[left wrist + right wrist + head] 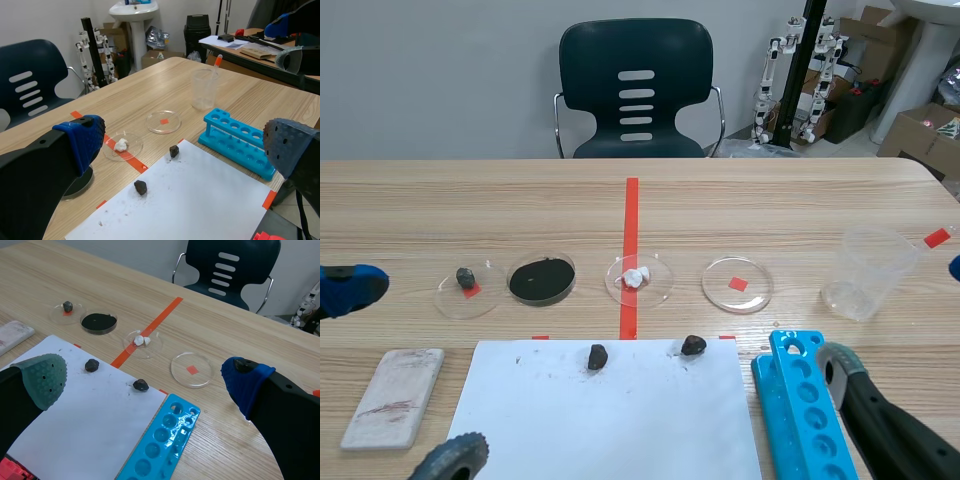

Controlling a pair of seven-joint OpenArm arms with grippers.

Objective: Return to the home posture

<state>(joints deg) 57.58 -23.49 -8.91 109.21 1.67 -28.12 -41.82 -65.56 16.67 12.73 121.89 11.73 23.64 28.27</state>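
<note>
Our left end effector [184, 145] hangs off the near left side of the white sheet [605, 410], fingers spread wide and grasping nothing. Our right end effector [145, 380] hangs off the sheet's right side, just past the blue rack [800, 400], equally released and empty. Near the sheet's far edge we see one dark lump [598, 356] and a second lump [693, 345]. Beyond the sheet, four clear dishes [737, 284] stand in a row on the tabletop [770, 200], and a plastic cup [865, 270] stands past its far right corner.
</note>
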